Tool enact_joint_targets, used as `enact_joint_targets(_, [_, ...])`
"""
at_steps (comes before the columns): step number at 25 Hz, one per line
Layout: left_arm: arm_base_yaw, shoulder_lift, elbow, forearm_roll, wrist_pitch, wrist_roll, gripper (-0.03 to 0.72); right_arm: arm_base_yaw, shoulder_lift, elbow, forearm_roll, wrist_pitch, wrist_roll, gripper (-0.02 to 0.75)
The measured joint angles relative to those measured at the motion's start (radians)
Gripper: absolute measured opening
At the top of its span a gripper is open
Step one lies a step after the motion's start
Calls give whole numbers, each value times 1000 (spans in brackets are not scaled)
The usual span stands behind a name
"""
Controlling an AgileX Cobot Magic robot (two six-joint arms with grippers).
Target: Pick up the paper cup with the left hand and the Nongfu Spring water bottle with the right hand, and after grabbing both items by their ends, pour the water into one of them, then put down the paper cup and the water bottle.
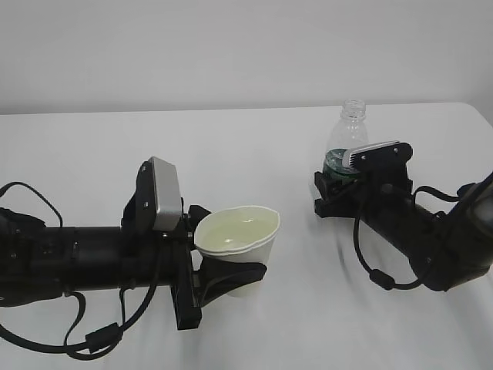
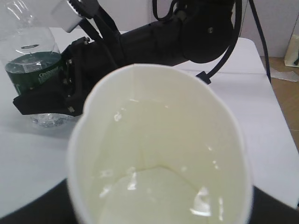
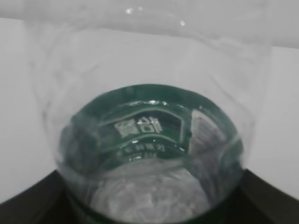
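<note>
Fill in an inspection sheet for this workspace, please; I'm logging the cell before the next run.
Surface: white table, bare apart from the job's things.
Job's things: paper cup with its rim squashed out of round and liquid inside; Nongfu Spring water bottle upright on the table, capless, looks nearly empty.
Clutter: nothing seen.
Grippers: left hand closed around the cup's side; right hand around the bottle's green label band, whether gripping or loosening cannot be told.
Cables: black loops hang from both arms, one near the right wrist.
Surroundings: plain pale wall; brown floor beyond the table edge.
</note>
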Motion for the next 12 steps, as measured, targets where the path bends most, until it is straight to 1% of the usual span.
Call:
enact_joint_targets(2, [0, 0, 0, 0, 0, 0, 414, 0, 0, 0, 0, -1, 0, 542])
enact_joint_targets(4, [0, 0, 0, 0, 0, 0, 414, 0, 0, 0, 0, -10, 0, 555])
enact_joint_targets(12, [0, 0, 0, 0, 0, 0, 414, 0, 0, 6, 0, -17, 0, 565])
